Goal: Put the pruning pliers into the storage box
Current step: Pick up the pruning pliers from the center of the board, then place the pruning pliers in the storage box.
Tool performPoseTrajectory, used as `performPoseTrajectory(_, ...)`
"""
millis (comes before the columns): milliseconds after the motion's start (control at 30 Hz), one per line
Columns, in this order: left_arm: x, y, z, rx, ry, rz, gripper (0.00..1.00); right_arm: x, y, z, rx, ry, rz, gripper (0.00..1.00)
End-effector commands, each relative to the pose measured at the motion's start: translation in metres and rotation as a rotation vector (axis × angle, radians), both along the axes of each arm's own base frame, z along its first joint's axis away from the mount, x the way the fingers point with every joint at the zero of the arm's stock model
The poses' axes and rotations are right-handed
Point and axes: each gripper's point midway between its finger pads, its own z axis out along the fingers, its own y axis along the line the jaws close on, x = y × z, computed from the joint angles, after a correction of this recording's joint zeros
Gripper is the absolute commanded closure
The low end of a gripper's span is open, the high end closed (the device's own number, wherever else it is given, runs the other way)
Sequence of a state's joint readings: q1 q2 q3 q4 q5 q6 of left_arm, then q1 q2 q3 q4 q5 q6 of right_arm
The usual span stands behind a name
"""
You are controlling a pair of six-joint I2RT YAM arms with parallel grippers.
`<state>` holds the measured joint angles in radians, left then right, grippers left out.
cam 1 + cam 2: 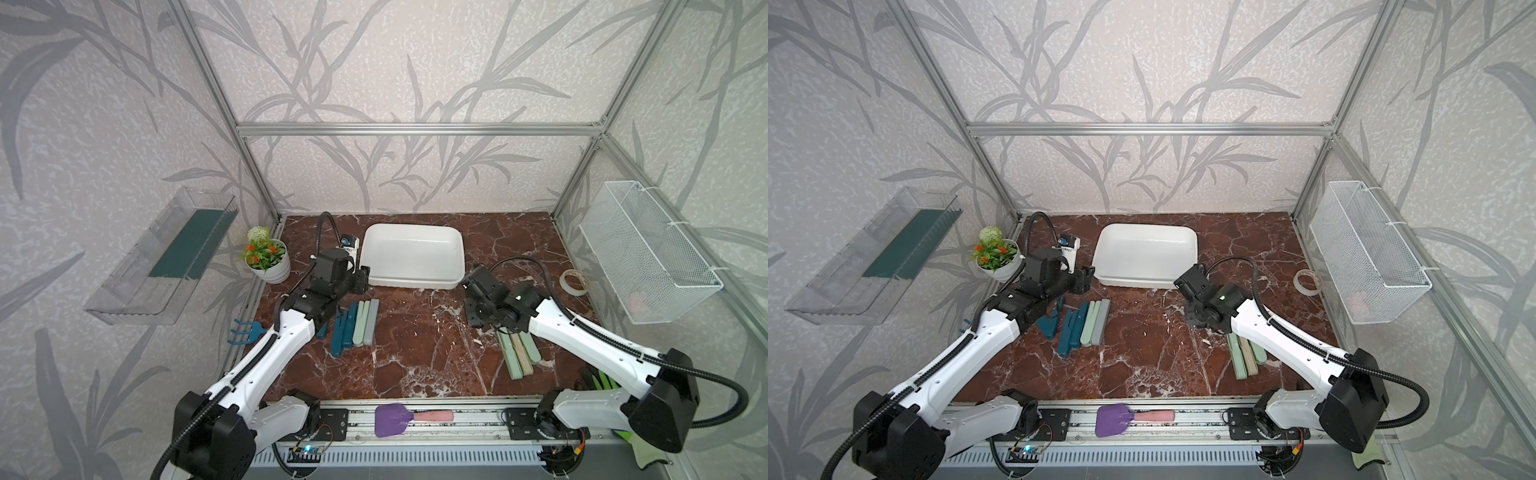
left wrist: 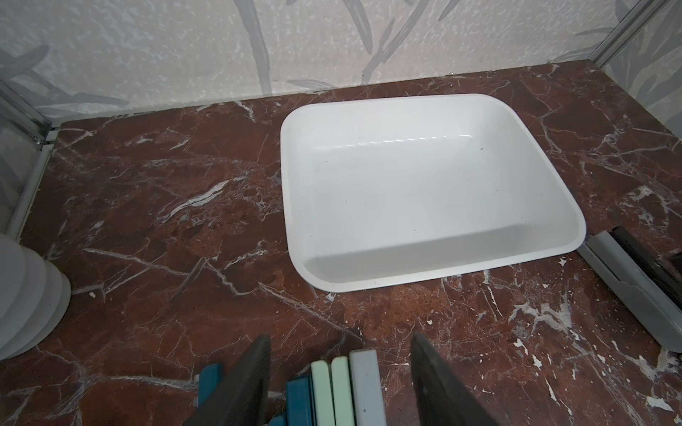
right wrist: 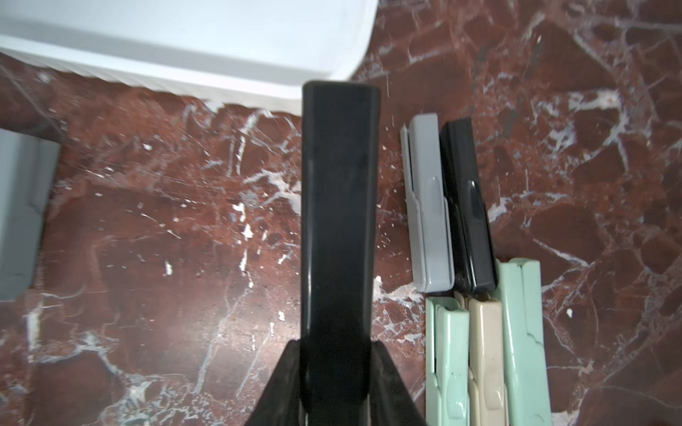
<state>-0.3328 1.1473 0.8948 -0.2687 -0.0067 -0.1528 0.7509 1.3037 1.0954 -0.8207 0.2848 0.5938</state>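
Observation:
The white storage box [image 1: 411,283] [image 1: 1144,281] [image 2: 402,99] [image 3: 184,55] stands empty at the back middle of the marble top. My right gripper [image 3: 334,354] [image 1: 474,318] is shut on a black pruning plier [image 3: 339,221], which is raised just in front of the box's near right corner. Beside it lie grey [image 3: 428,206], black [image 3: 465,206], pale green [image 3: 520,332] and beige pliers [image 1: 519,353]. My left gripper [image 2: 340,338] [image 1: 360,279] hangs open over the far ends of a row of teal, pale green and grey pliers [image 2: 343,387] [image 1: 357,324] [image 1: 1086,328].
A potted plant [image 1: 268,257] stands at the back left and a tape roll [image 1: 575,281] at the right. A purple spatula [image 1: 390,419] lies on the front rail. A wire basket [image 1: 648,257] and a clear tray [image 1: 162,257] hang on the side walls. A blue hand rake [image 1: 245,332] lies at the left edge.

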Motion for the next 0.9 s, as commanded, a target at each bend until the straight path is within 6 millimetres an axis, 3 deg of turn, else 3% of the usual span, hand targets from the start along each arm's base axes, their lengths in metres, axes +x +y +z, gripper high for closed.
performPoseTrajectory(0,0.013,0.022,-0.001,-0.049,0.049,0.112,0.40,0.021,0.011,0.026,-0.008,-0.077,0.013,0.83)
performPoseTrajectory(167,0.028,0.052,-0.010,-0.184,0.161,0.264,0.42,0.076,0.060,0.045,0.035,-0.185,0.057,0.84)
performPoseTrajectory(267,0.037,0.056,-0.010,-0.223,0.158,0.330,0.43,0.110,0.092,0.045,0.054,-0.217,0.072,0.84)
performPoseTrajectory(367,0.056,0.045,-0.012,-0.293,0.112,0.310,0.43,0.145,0.122,0.027,0.099,-0.199,0.067,0.85)
performPoseTrajectory(533,0.089,0.051,-0.023,-0.237,0.136,0.344,0.43,0.193,0.166,0.005,0.120,-0.184,0.100,0.85)
performPoseTrajectory(733,0.124,0.052,-0.054,-0.294,0.189,0.330,0.43,0.227,0.206,-0.023,0.158,-0.176,0.125,0.85)
performPoseTrajectory(867,0.148,0.038,-0.070,-0.325,0.247,0.275,0.46,0.243,0.227,-0.041,0.201,-0.161,0.116,0.85)
